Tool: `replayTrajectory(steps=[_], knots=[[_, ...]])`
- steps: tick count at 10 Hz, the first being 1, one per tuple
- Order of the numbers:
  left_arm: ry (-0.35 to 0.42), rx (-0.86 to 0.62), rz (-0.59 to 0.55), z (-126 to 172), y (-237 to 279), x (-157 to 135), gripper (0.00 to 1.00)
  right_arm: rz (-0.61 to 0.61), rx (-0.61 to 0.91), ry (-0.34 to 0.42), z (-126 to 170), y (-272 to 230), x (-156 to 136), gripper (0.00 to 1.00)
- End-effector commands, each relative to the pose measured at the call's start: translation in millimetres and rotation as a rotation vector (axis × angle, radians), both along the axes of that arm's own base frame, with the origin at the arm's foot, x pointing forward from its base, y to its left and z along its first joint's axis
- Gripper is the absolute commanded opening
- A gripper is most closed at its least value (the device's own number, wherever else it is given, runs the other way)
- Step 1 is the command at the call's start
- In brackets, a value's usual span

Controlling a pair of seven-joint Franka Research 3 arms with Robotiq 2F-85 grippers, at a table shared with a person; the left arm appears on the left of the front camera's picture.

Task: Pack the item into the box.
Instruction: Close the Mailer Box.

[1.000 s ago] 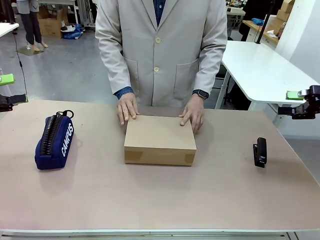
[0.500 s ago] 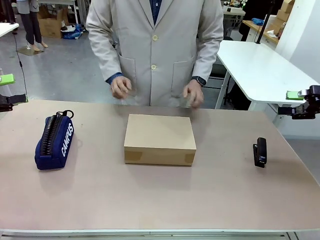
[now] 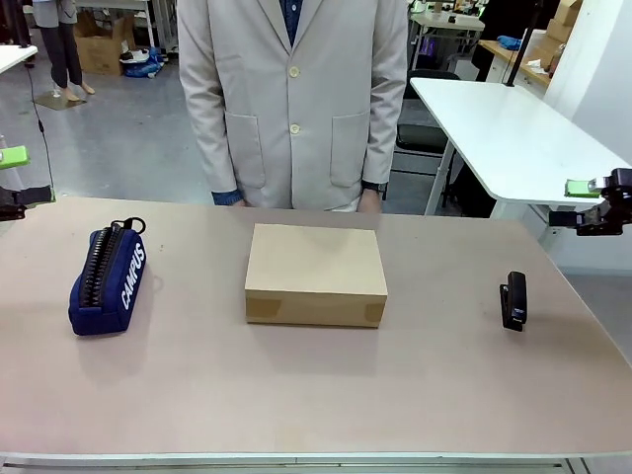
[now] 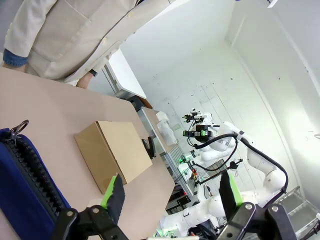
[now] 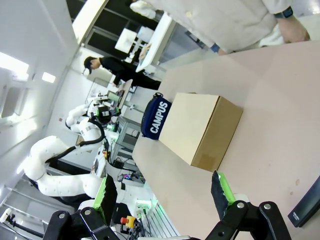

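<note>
The brown cardboard box (image 3: 316,272) lies shut in the middle of the table, its lid flat. The item is out of view. My left gripper (image 3: 15,178) hangs open off the table's left edge, well away from the box. My right gripper (image 3: 585,203) hangs open past the right edge. In the left wrist view the gripper (image 4: 171,192) is open with nothing between its fingers, and the box (image 4: 112,155) lies beyond it. The right wrist view shows the same of my right gripper (image 5: 164,196), with the box (image 5: 200,127) farther off.
A navy zippered pencil case (image 3: 109,281) lies on the left of the table, and a small black stapler (image 3: 513,299) on the right. A person in a light coat (image 3: 291,99) stands at the far edge behind the box, arms down. A white table (image 3: 513,138) stands at back right.
The person has lifted both hands off the box's far edge, lowered them and straightened up. The box stays shut in place. Neither gripper has moved.
</note>
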State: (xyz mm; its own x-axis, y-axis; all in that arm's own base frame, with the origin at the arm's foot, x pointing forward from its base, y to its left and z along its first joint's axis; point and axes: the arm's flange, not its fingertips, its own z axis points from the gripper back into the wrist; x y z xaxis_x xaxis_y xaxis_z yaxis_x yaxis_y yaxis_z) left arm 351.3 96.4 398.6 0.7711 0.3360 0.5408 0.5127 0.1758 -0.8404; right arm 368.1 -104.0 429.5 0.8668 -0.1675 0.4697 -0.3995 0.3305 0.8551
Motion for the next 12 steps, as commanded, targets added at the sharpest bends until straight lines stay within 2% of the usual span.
replayTrajectory(steps=[1,12], knots=[[0.000,-0.008,0.009,3.4,1.3,-0.3,1.00,-0.005,0.018,-0.010,3.2,-0.2,-0.1,1.00],[0.000,-0.008,0.009,3.4,1.3,-0.3,1.00,-0.005,0.018,-0.010,3.2,-0.2,-0.1,1.00]])
